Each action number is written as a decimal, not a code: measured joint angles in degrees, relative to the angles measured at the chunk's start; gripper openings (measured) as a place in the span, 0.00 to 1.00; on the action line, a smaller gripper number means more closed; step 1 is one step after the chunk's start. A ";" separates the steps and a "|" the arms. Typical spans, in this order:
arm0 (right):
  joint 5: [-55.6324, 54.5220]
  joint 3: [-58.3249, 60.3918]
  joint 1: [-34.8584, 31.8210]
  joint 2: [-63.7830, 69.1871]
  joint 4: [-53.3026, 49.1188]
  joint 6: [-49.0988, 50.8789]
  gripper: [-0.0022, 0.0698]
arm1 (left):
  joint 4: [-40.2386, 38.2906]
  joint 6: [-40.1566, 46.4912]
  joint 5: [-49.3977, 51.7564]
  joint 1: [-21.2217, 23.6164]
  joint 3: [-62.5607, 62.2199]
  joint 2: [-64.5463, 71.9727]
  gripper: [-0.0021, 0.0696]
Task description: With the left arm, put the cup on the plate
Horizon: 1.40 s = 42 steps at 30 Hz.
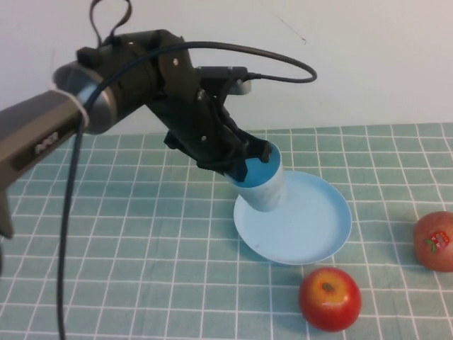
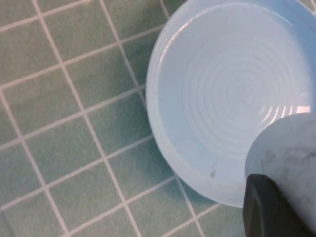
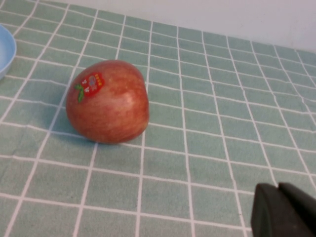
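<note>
My left gripper is shut on the light blue cup, one finger inside its rim. It holds the cup tilted over the left edge of the light blue plate. In the left wrist view the cup and a black finger sit over the plate. My right gripper is out of the high view; in its wrist view the fingertips meet above the checked cloth near a red apple.
A red apple lies just in front of the plate. A second apple with a sticker lies at the right edge. A green checked cloth covers the table; a white wall stands behind.
</note>
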 joint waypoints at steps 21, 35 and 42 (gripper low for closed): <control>0.00 0.00 0.00 0.00 0.00 0.00 0.03 | 5.68 -0.50 12.07 -5.02 -29.59 22.90 0.38; 0.00 0.00 0.00 0.00 0.00 0.00 0.03 | 8.89 -1.79 16.96 -5.15 -36.80 9.24 0.04; 0.00 0.00 0.00 0.00 0.00 0.00 0.03 | 12.45 -2.63 17.47 -9.66 -32.34 -3.33 0.03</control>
